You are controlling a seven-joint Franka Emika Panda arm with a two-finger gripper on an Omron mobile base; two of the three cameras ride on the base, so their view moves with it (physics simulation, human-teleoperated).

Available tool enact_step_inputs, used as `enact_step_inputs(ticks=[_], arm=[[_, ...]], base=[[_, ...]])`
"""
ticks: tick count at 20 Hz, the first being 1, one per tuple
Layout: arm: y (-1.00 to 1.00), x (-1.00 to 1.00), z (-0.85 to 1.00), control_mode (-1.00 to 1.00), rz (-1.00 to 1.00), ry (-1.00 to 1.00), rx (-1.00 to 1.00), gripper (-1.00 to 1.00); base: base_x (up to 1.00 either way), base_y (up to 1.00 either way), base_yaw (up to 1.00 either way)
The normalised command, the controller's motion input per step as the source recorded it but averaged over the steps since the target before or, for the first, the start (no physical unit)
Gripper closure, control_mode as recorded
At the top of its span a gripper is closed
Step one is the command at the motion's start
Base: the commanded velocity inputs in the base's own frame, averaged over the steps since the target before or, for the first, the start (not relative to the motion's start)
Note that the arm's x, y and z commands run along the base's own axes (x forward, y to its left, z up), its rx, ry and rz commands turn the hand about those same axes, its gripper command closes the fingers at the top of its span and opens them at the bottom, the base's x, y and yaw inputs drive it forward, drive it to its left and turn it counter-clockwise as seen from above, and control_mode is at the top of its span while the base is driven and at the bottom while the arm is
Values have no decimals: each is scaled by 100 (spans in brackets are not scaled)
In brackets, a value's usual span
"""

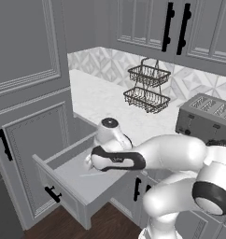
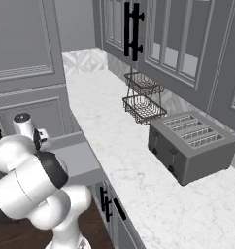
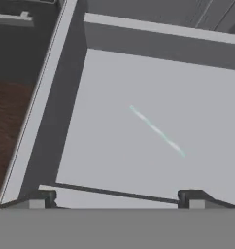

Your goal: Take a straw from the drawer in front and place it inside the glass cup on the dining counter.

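Jaws stand wide apart, with nothing between them: in the hand view the gripper [image 3: 113, 198] shows one dark fingertip at the lower left and the other at the lower right. From the left base view I see my arm bent low, forearm reaching left over the open drawer [image 1: 70, 196], hand pointing down into it. On the drawer's plain grey floor lies the straw [image 3: 157, 131], flat and slanted, well apart from both fingertips and a little toward the right one. The left base view gives it as a faint pale line [image 1: 94, 175] just under the hand. The right base view adds the marble tabletop [image 2: 134, 160], the wire basket [image 2: 141, 99] and the toaster [image 2: 192, 146].
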Motion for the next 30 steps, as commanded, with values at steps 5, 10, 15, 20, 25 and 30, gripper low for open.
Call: enact_step_inputs(ticks=[5, 10, 15, 20, 25, 30], arm=[[15, 36, 38, -100, 2, 30, -36, -100], [-23, 8, -40, -100, 7, 4, -3, -100], [-27, -8, -78, -100, 7, -11, 2, -100], [-12, 2, -52, -100, 19, -7, 7, -100], [0, 27, -47, -100, 16, -4, 8, -100], [3, 14, -33, -100, 10, 2, 0, -100]], base=[[0, 0, 0], [0, 0, 0], [0, 0, 0], [0, 0, 0], [0, 0, 0], [0, 0, 0]])
